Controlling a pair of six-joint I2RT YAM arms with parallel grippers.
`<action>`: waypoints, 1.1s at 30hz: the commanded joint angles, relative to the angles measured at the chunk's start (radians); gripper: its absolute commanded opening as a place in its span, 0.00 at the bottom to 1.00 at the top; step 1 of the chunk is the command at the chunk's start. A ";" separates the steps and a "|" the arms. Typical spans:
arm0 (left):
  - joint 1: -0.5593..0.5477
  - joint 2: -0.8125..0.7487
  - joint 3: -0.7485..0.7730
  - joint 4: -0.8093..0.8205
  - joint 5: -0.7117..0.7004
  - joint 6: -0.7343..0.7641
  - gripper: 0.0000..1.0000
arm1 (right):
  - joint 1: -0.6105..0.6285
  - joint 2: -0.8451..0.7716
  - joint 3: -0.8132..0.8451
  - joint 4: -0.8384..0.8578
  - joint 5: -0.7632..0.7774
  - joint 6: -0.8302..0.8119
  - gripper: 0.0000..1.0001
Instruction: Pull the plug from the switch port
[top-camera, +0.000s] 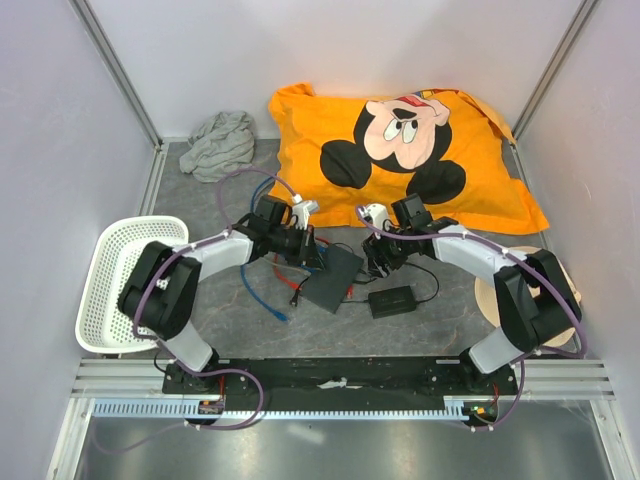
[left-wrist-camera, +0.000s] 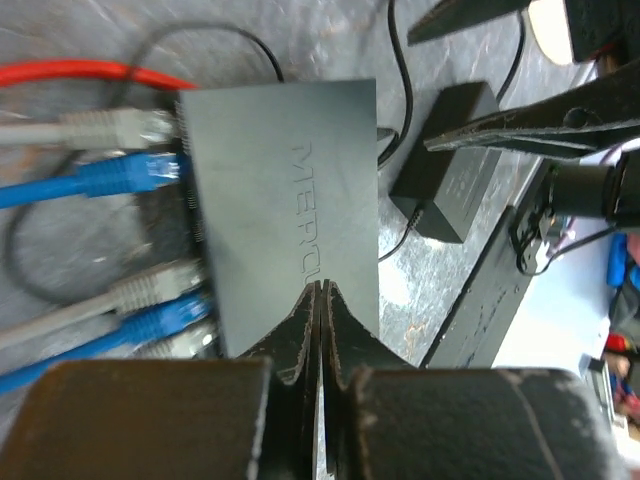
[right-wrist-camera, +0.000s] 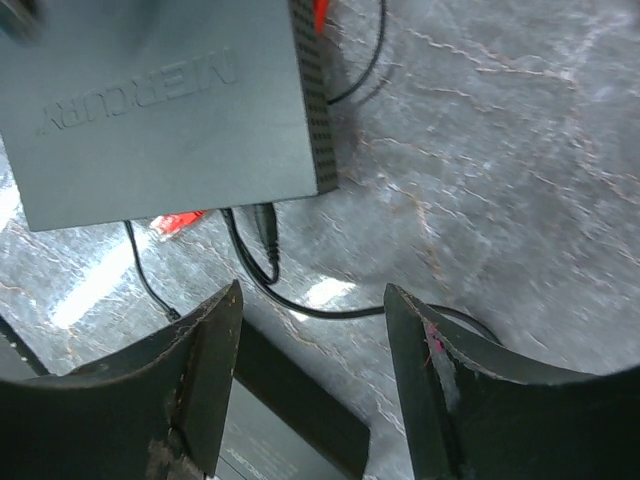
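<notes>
Left gripper (left-wrist-camera: 318, 310) clenched on nothing, tips meeting over one end of the single switch (left-wrist-camera: 285, 190). Three grey plugs (left-wrist-camera: 120, 128) and two blue plugs (left-wrist-camera: 135, 175) along its socket edge. Right gripper (right-wrist-camera: 312, 305) spread wide near the switch's vented corner, over a black cable on the counter (right-wrist-camera: 500, 150); one power brick (left-wrist-camera: 447, 165) just beside the switch.

Setting: robot test cell, laboratory type. Evidence: plain white panel walls (top-camera: 60, 120) on aluminium framing (top-camera: 118, 70); grey marbled tabletop (top-camera: 440, 330); slotted base rail (top-camera: 380, 406); assorted props: cartoon cushion (top-camera: 300, 150), white basket (top-camera: 100, 262), crumpled cloth (top-camera: 218, 145).
</notes>
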 joint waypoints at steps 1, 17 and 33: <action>-0.021 0.071 0.003 0.058 0.002 -0.011 0.02 | 0.019 0.028 0.059 0.039 -0.050 0.020 0.66; -0.023 0.215 0.083 -0.001 -0.118 -0.016 0.02 | 0.037 0.084 0.082 0.076 -0.053 0.065 0.54; -0.023 0.243 0.115 -0.027 -0.137 -0.005 0.02 | 0.071 0.145 0.094 0.079 -0.014 0.050 0.48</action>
